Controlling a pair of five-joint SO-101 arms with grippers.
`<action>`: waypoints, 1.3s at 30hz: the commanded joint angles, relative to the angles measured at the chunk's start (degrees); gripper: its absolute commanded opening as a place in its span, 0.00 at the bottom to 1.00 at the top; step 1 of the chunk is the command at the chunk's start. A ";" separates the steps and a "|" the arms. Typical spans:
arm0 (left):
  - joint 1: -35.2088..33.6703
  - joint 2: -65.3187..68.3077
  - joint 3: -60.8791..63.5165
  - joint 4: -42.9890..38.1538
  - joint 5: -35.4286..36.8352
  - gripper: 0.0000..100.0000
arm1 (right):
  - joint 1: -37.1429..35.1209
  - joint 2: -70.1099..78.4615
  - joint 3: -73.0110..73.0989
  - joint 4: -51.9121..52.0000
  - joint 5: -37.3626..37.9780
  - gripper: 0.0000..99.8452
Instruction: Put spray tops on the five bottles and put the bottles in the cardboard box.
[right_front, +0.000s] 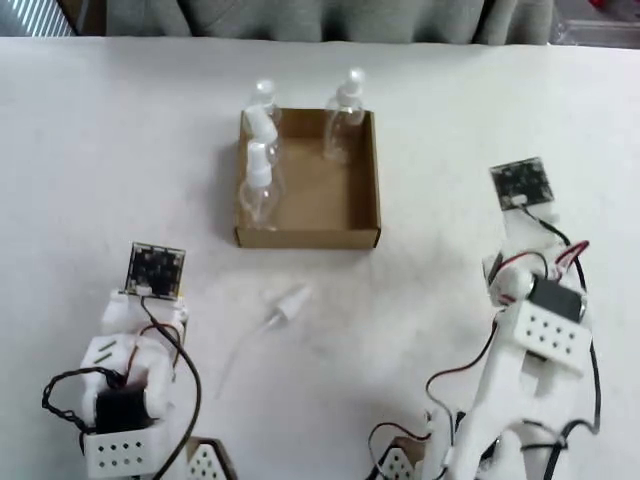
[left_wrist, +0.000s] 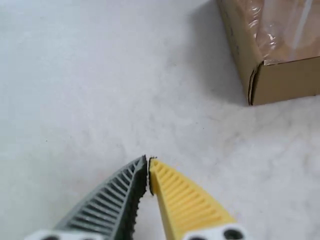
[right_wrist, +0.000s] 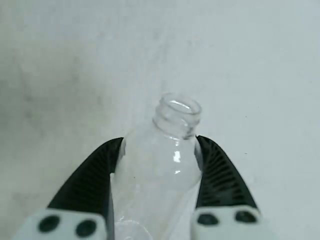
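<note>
The cardboard box (right_front: 360, 205) sits mid-table and holds several clear bottles with white spray tops, such as one (right_front: 258, 185) at its front left and one (right_front: 345, 115) at the back right. A loose spray top (right_front: 285, 305) with its thin tube lies on the table in front of the box. My right gripper (right_wrist: 160, 142) is shut on a clear bottle (right_wrist: 167, 155) whose threaded neck is open and bare. My left gripper (left_wrist: 148, 169) is shut with nothing in it, just above the table near the box corner (left_wrist: 270, 80).
The left arm (right_front: 130, 370) stands at the near left, the right arm (right_front: 530, 320) at the near right, with loose cables beside both. White tabletop (right_front: 120, 130) spreads around the box.
</note>
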 joint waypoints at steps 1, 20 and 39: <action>0.57 -0.75 -0.09 0.18 -0.53 0.02 | -0.04 -5.05 1.93 -5.23 -9.76 0.02; 0.48 -0.75 -0.09 0.53 -0.53 0.02 | -20.70 -11.30 6.42 -11.30 -21.10 0.02; 0.40 -0.75 -0.09 0.62 -0.53 0.02 | -21.85 -51.47 37.80 -33.71 -18.02 0.02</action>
